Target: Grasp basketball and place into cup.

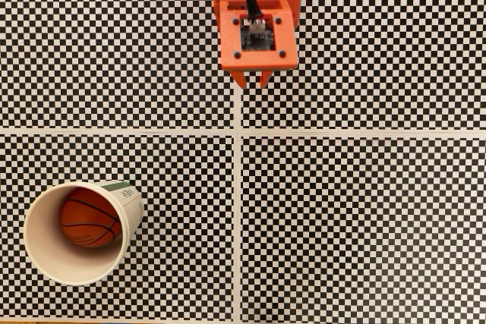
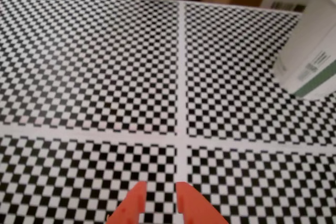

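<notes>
Resting inside your cup [image 1: 45,259], bottom left of the fixed view: the basketball [image 1: 90,222] | your claw [image 1: 252,79] hangs empty at top centre, tips nearly closed, well apart | cup [image 2: 310,51] stands upright on the checkered bench [image 1: 364,225]

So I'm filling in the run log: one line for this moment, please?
ball: inside cup | cup: upright | hand: empty, apart from cup, over checkered mat | task: looks done

A black-and-white checkerboard surface [image 1: 364,218], split into four panels by white strips [image 1: 238,210], covers the table.
</notes>
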Controlling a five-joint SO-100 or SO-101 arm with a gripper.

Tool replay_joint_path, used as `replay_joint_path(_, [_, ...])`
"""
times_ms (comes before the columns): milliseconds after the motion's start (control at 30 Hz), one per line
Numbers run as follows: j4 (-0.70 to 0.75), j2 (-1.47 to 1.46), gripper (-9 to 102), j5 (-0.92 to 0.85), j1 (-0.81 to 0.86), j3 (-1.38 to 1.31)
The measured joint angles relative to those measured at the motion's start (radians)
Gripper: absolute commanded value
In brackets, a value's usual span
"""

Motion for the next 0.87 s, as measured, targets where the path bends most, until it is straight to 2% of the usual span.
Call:
replay_joint_path(400, [0.23,0.0,0,-0.091,0.025,0.0])
replay_joint_path(767, [0.416,0.0,0,-0.061,0.048,0.0])
replay_joint_path(867, [0.428,0.0,0,-0.061,0.054,0.0])
